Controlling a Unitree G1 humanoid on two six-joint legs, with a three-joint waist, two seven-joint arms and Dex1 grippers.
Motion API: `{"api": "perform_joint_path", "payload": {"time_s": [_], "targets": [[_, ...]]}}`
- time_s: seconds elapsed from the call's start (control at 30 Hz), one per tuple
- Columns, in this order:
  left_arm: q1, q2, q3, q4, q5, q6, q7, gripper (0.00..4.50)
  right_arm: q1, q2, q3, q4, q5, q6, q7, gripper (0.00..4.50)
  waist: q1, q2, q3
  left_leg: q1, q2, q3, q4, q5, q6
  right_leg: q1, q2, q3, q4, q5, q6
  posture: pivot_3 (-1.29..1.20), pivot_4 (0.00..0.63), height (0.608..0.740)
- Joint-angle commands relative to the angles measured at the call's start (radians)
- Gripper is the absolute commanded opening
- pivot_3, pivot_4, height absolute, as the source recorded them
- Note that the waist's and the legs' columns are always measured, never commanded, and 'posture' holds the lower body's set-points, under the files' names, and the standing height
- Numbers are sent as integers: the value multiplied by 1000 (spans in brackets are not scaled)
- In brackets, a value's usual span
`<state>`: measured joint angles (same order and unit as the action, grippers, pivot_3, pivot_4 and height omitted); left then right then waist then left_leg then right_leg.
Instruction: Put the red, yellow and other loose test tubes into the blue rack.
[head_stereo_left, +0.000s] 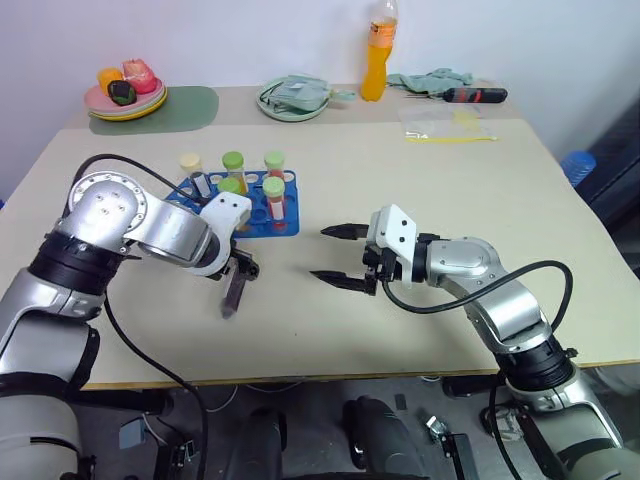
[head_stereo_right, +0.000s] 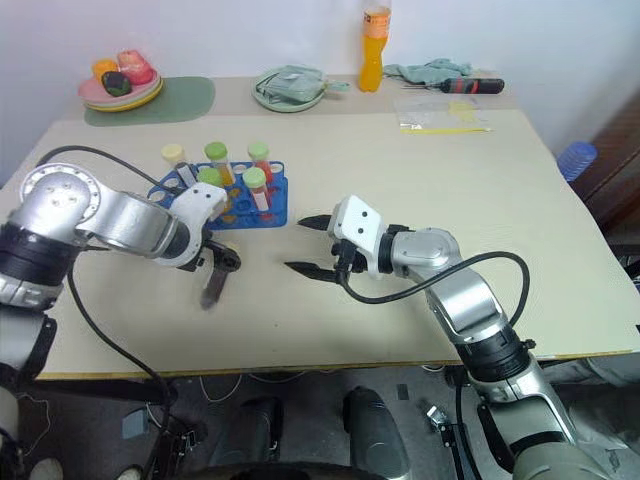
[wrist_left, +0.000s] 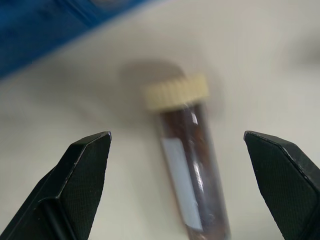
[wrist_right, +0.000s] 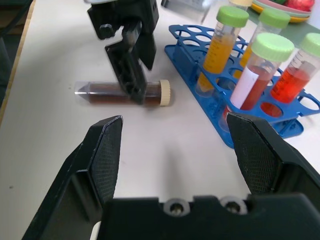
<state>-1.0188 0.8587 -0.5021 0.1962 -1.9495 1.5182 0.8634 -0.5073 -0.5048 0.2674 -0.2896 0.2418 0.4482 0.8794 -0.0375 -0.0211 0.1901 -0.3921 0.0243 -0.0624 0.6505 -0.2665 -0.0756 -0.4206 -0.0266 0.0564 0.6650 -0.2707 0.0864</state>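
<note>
A loose test tube (wrist_left: 187, 165) with dark brown liquid and a cream cap lies flat on the table just in front of the blue rack (head_stereo_left: 285, 228). My left gripper (head_stereo_left: 233, 300) points down over it, open, one finger on each side of the tube and apart from it. The tube (wrist_right: 107, 94) also shows in the right wrist view, under the left fingers. Several capped tubes stand in the rack, among them an orange one (wrist_right: 220, 50) and a red one (wrist_right: 295, 80). My right gripper (head_stereo_left: 318, 252) hovers open and empty at mid-table, pointing toward the rack.
Along the table's far side are a plate of toy food (head_stereo_left: 125, 100) on a green mat (head_stereo_left: 190, 108), a dish with a cloth (head_stereo_left: 293, 98), an orange bottle (head_stereo_left: 376, 60), a screwdriver (head_stereo_left: 475, 95) and a plastic bag (head_stereo_left: 445, 125).
</note>
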Motion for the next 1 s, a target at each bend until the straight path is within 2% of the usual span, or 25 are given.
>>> {"api": "perform_joint_path", "payload": {"time_s": [0.03, 0.17, 0.27, 0.37, 0.47, 0.57, 0.7, 0.83, 0.93, 1.0], "targets": [[-25, 4, -53, 7, -23, -23, 44, 4382, 8, 6, -7, -62, 6, 1, -13, 3666, 0, 0, 0, 0, 0, 0, 0, 0, 0, 0, 0, 0, 0, 0, 0, 0, 150, 740], [25, -10, -55, 35, -23, -48, 107, 4382, 19, 8, -1, -74, 3, -1, -15, 3666, -5, 0, 0, 0, 0, 0, 0, 0, 0, 0, 1, 0, 0, 0, 0, 0, 150, 740], [103, -59, 21, 22, -23, -99, 188, 4382, 19, 9, 3, -72, 2, -4, -12, 3666, -1, 1, -1, 1, 0, 0, 0, 0, 0, 0, 0, 0, 0, 0, 0, 0, 150, 740], [174, -105, 101, -13, -23, -137, 290, 3574, 9, 13, 6, -61, 2, -6, -8, 3666, 15, 4, -3, 3, -1, 0, 0, 0, -1, 4, -1, 0, -1, 0, 0, 0, 150, 740], [278, -170, 232, -68, -23, -200, 444, 2135, -4, 19, 9, -48, 3, -6, -1, 3666, 24, 5, -3, 6, -1, 0, 1, 0, -1, 7, -1, 0, -1, 0, 0, 0, 150, 740], [335, -230, 340, -131, -23, -259, 592, 876, -10, 22, 12, -41, 3, -8, 3, 3666, 25, 4, -3, 11, -1, 0, 0, 0, 0, 13, -1, 0, -2, 0, 0, 0, 150, 740], [304, 34, 350, -364, -22, -288, 587, 816, -14, 25, 12, -40, 7, -7, 7, 3666, 1, -3, 0, 9, 1, 0, -1, 1, -1, 9, 3, 1, -1, 0, 0, 0, 150, 740], [469, 171, 448, -471, -11, -382, 487, 816, -13, 26, 10, -36, 8, -11, 9, 3666, -4, 0, 0, 8, 1, 0, -4, 3, -6, 7, 1, 0, -2, 0, -1, 0, 150, 740], [649, 179, 626, -629, 168, -478, 322, 816, -17, 31, 10, -32, 12, -10, 12, 3666, -1, -1, 0, 6, 0, 1, -4, 3, -5, 7, 0, 0, -3, 0, 0, 0, 150, 740], [727, 187, 681, -732, 455, -592, 165, 816, -24, 38, 10, -24, 15, -11, 13, 3666, 7, -2, 1, 4, 0, 0, -3, 3, -5, 5, 1, -1, -4, 0, 0, 0, 150, 740]]}}
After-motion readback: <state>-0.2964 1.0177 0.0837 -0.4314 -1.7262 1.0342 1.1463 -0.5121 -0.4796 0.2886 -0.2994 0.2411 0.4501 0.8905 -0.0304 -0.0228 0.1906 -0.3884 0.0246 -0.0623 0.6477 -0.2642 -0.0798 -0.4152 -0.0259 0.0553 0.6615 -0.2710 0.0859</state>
